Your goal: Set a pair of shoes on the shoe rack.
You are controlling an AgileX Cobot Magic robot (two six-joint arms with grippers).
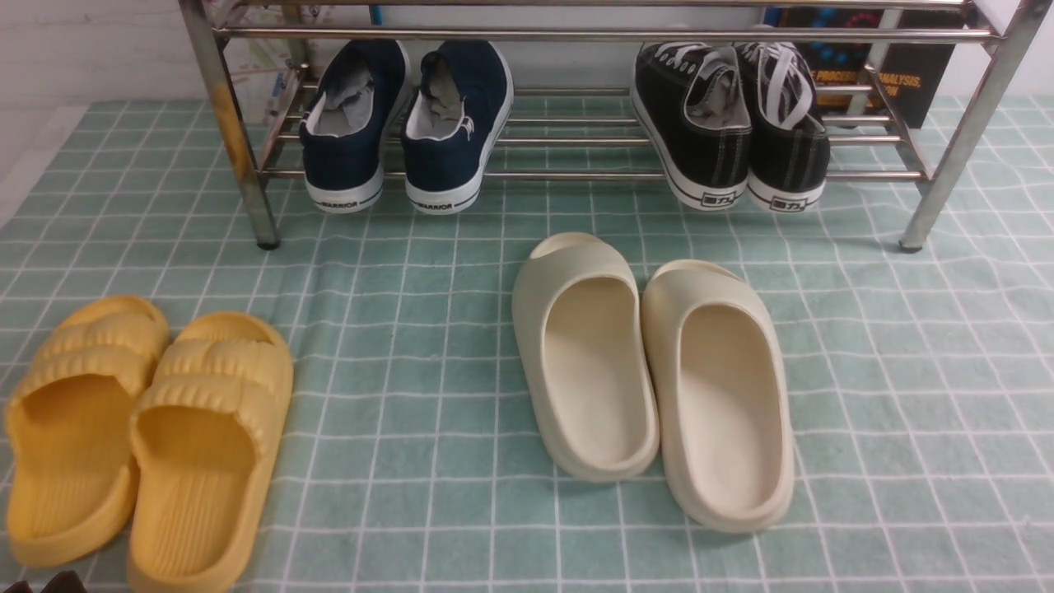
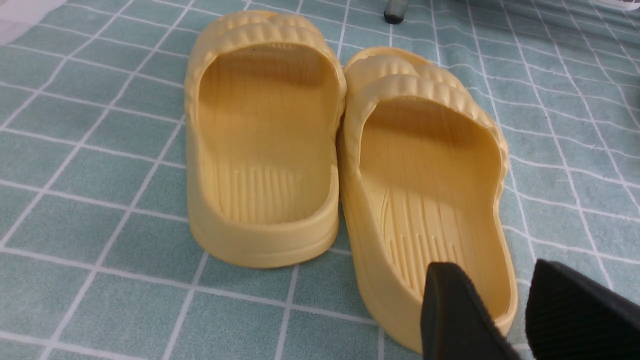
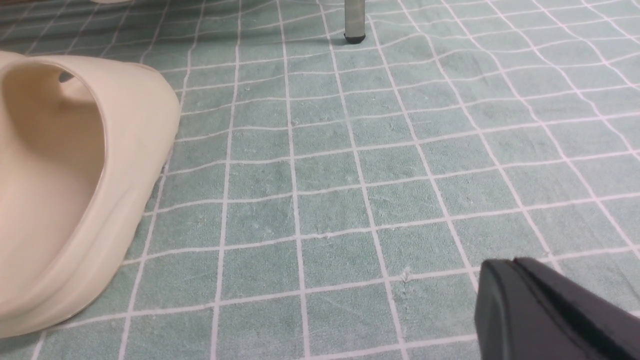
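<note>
1. Black canvas sneakers [image 1: 733, 123] sit on the chrome shoe rack [image 1: 576, 35], lower shelf, right side, heels facing out and overhanging the front bar. Task looks done.
2. Navy WARRIOR slip-ons [image 1: 403, 123] take the left of the same shelf; the pairs are well apart, so no crowding.
3. Left gripper [image 2: 505, 305]: fingers parted, holding nothing, hovering over the heel of one of the yellow slippers [image 2: 345, 150].
4. Right gripper [image 3: 540, 305]: fingers look closed together, nothing between them, above bare mat [image 3: 350, 175] beside a cream slipper [image 3: 75, 175].
5. Both arms are off the rack, probably parked.
</note>
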